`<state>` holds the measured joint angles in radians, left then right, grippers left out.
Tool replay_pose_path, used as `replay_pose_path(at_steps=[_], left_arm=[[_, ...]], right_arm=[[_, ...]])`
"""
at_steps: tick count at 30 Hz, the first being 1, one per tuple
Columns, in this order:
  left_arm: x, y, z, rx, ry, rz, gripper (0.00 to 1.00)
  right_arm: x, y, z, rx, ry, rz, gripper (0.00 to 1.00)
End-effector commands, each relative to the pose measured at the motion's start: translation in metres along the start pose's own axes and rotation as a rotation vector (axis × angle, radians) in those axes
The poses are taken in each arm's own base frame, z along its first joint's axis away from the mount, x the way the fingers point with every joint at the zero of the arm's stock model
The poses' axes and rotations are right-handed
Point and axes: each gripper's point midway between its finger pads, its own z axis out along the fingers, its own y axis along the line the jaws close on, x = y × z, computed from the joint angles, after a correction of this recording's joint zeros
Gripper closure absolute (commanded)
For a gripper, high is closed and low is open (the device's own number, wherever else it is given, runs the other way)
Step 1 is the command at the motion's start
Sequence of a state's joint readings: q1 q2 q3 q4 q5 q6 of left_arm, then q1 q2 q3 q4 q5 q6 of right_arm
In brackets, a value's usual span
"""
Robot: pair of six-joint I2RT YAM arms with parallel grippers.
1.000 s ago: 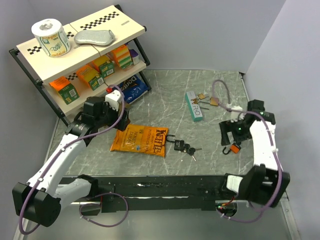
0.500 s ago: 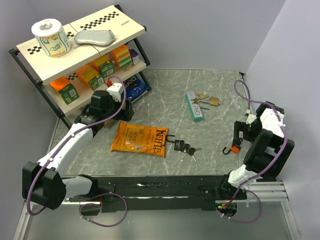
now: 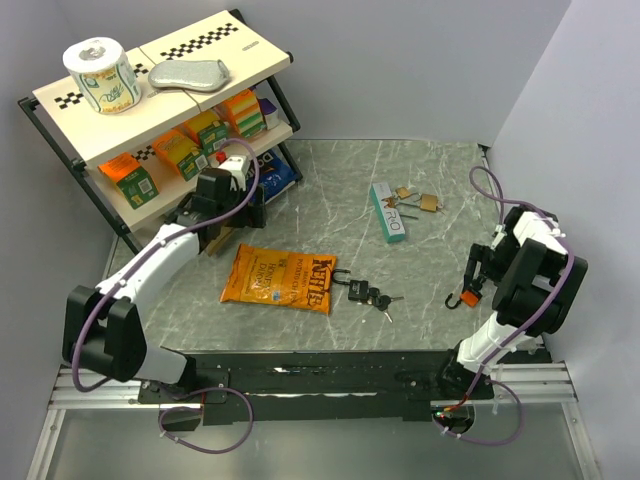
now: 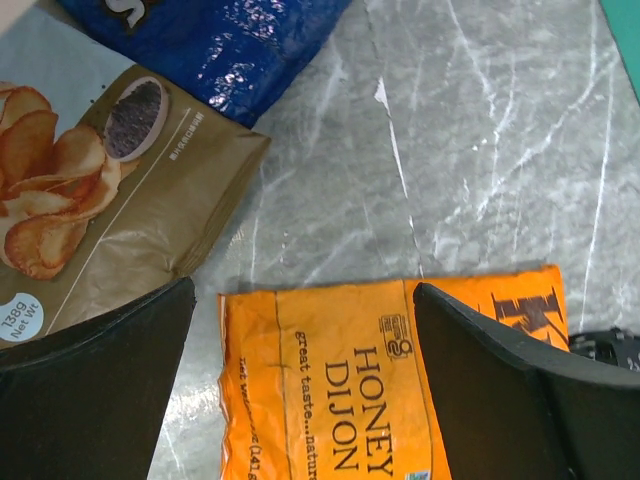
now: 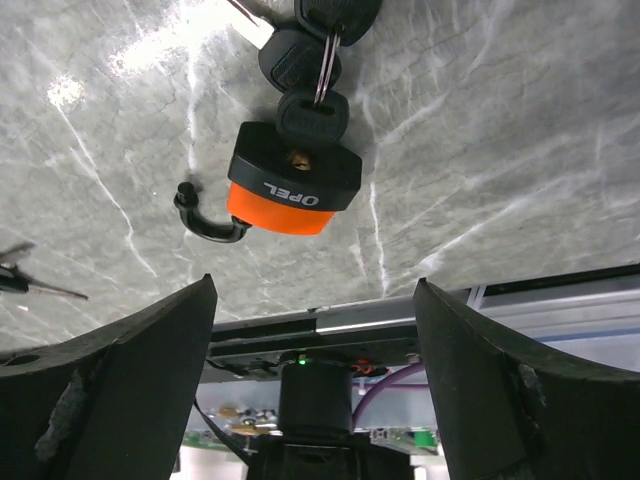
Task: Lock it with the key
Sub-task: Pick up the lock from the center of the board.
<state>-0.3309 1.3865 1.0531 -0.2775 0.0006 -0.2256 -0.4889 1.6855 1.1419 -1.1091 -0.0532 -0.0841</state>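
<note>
Down at the right side of the table [image 3: 330, 180] lies the orange padlock [image 5: 293, 190], flat on the marbled top. Its black shackle [image 5: 205, 218] shows as a hook beside the body, with one end free. A black-headed key [image 5: 312, 115] sits at the brass keyway, and two more black keys [image 5: 300, 50] hang with it on the same ring. The right gripper [image 5: 312, 290] hovers over this lock with its fingers spread wide. Nothing is between them and they do not touch the lock.

Near the middle of the table is a black padlock [image 3: 358, 291] with its own bunch of keys [image 3: 382, 301] just beside it. It lies touching the right edge of an orange chip bag [image 4: 350, 380] marked Honey Dijon. Farther back, a brass padlock [image 3: 428, 204] lies close to a teal box [image 3: 388, 212].

The left gripper [image 4: 305, 290] hangs above the far end of the orange bag, fingers wide apart and holding nothing. Beyond it lie a brown chip bag [image 4: 100, 200] and a blue bag [image 4: 200, 40] at the foot of the shelf [image 3: 60, 100]. A toilet roll [image 3: 102, 75] stands on the shelf's top board.
</note>
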Motion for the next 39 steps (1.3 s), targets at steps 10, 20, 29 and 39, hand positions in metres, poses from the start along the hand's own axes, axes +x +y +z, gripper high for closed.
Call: replay_pose_path(at_steps=[10,20,29,39], left_arm=[[-0.029,-0.005,0.016,-0.027,-0.007,-0.075,0.04],[-0.022,0.0,0.022,-0.066,0.02,-0.121,0.04],[-0.021,0.01,0.025,-0.136,0.043,-0.159,0.04],[-0.033,0.0,0.015,-0.078,0.015,-0.119,0.04]], right_arm=[[-0.034,-0.004,0.014,0.059,-0.001,0.131,0.19],[-0.037,0.012,0.027,0.042,0.053,0.13,0.21],[-0.026,0.023,0.04,0.1,0.113,0.103,0.27],[-0.026,0.033,0.044,0.041,0.14,0.117,0.57]])
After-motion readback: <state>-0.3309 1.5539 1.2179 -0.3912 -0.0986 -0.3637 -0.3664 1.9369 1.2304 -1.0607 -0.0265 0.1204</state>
